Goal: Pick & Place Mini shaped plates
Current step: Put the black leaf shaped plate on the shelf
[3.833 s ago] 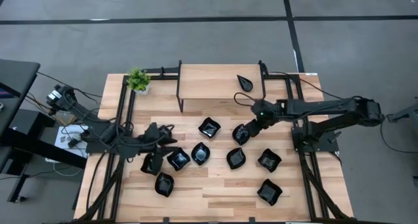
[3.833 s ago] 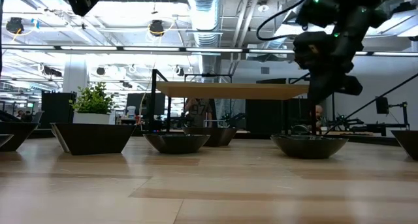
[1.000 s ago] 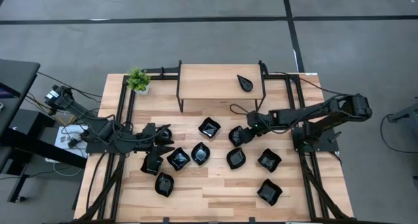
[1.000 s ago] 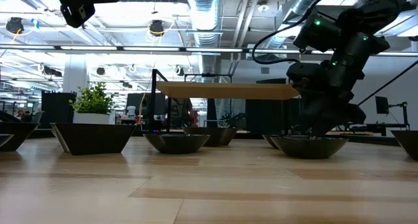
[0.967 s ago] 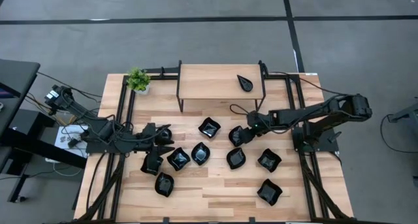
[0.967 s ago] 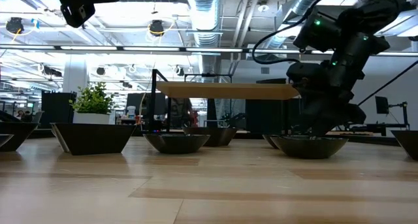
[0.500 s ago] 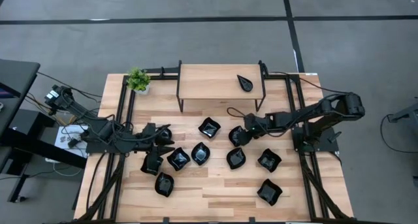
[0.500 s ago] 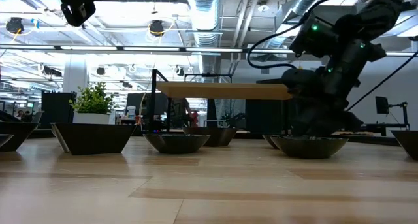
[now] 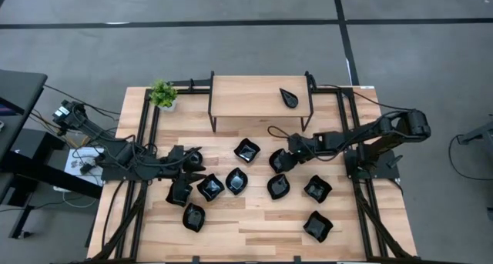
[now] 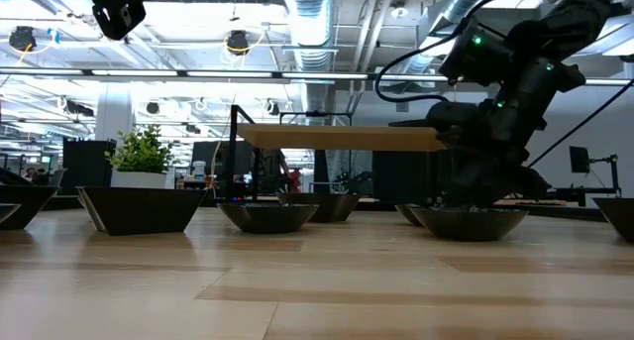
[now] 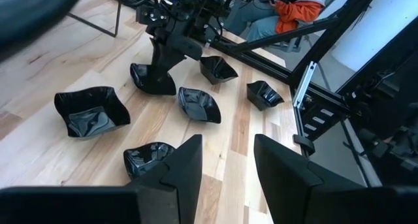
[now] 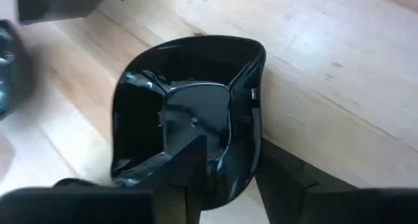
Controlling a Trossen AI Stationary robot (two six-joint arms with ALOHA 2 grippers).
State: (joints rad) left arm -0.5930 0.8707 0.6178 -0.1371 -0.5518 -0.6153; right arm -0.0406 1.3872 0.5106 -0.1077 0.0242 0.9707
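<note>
The right gripper (image 9: 282,159) had dropped low and was pinching the rim of a mini plate (image 12: 189,119) mid-table, one finger inside, one outside. Grasp looked nearly set; lift likely next. The left gripper (image 11: 225,175) waited open, left side.

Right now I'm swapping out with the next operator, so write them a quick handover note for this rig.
Right pincer: down at a black dish mid-table, one finger inside, one outside the rim; grip not confirmed.
Left pincer: open, hovering over the left dishes, holding nothing.
Done: one teardrop dish on the raised shelf.
Left: about ten dishes remain on the table.
</note>
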